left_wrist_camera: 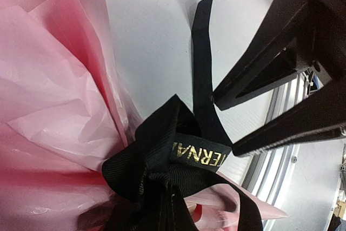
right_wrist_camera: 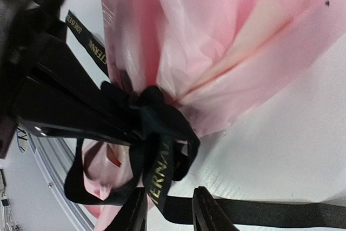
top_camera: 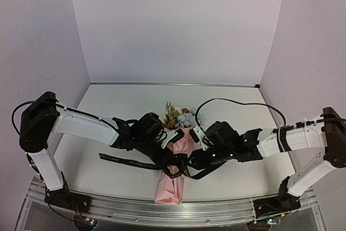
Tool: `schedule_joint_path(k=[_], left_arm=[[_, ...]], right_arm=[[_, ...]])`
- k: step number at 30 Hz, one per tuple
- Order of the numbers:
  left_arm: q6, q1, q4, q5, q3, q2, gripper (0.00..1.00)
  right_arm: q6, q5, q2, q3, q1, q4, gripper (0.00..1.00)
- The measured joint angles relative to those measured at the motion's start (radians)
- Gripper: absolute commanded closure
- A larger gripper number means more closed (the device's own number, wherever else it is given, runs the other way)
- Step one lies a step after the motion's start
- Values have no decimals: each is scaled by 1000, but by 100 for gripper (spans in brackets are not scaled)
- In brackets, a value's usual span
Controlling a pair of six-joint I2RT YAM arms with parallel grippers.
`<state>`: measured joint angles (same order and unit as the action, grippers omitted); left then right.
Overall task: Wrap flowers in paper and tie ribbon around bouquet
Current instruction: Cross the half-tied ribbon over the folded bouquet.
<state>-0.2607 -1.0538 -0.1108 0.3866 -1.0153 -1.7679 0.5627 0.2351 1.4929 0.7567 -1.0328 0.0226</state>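
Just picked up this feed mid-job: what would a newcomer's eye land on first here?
The pink bouquet lies at the near middle of the table, between both arms, flowers poking out its far end. Next, the black ribbon knotted around its waist, one tail trailing left. The left gripper is shut at that knot; the right gripper stands open, a ribbon strand between its fingers.

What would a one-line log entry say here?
stage: ribbon knotted round bouquet | left end effector: shut on ribbon | right end effector: open beside ribbon | flowers: showing at far end
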Motion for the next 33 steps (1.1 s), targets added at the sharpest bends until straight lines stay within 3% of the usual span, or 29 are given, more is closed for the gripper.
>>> schedule_joint_path(k=[5,16,19,29,33], left_arm=[[2,0,-1,5,0,0,99],[3,0,-1,13,0,0,99],[3,0,-1,14,0,0,100],[3,0,-1,24,0,0,100],[3,0,-1,29,0,0,100]], right_arm=[[22,3,0,-9,0,16,70],[26,-80,52,43,0,16,44],[19,-94,62,58,0,8,42],[18,-116,96,88,0,-25,43],[18,-119,119,98,0,-29,59]])
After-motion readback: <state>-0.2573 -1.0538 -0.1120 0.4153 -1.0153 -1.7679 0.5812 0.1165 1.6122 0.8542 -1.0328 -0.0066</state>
